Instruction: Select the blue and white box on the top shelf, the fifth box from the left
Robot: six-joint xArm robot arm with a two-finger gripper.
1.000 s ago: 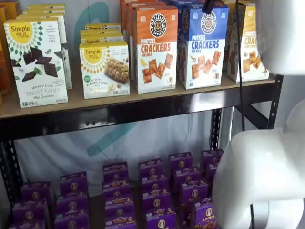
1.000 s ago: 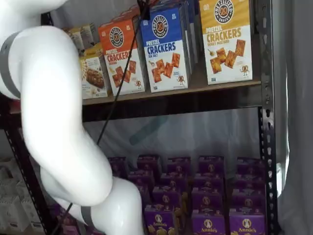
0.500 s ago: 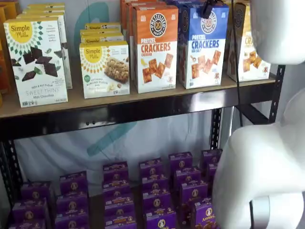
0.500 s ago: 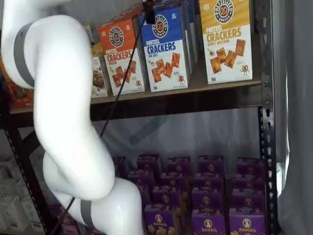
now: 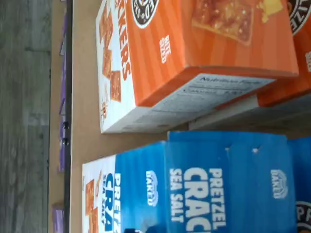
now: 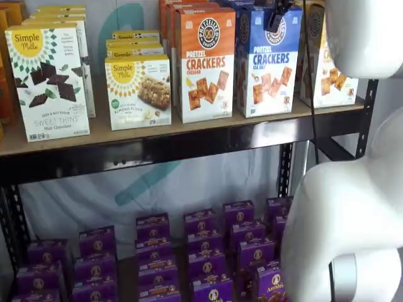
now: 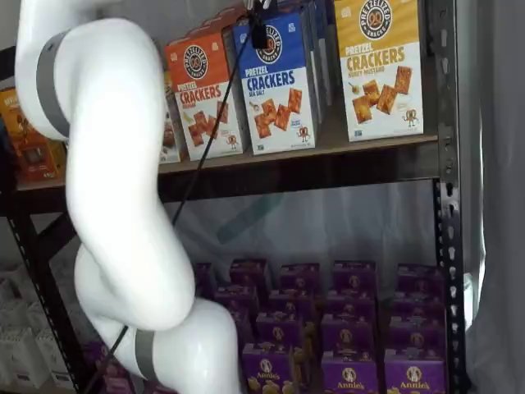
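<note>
Here the white arm (image 7: 123, 205) filled the foreground in both shelf views. Behind it, the gripper (image 6: 275, 17) hung at the upper front face of the blue and white box (image 6: 269, 60); only dark fingers showed, so their spread could not be told. That box stood upright at the front edge of the top shelf (image 6: 157, 148), toward its right end, between the orange box (image 6: 204, 63) and the yellow box (image 7: 379, 66). Farther back, more boxes stood in rows. The wrist view showed the blue box (image 5: 214, 184) beside the orange one (image 5: 184, 53).
</note>
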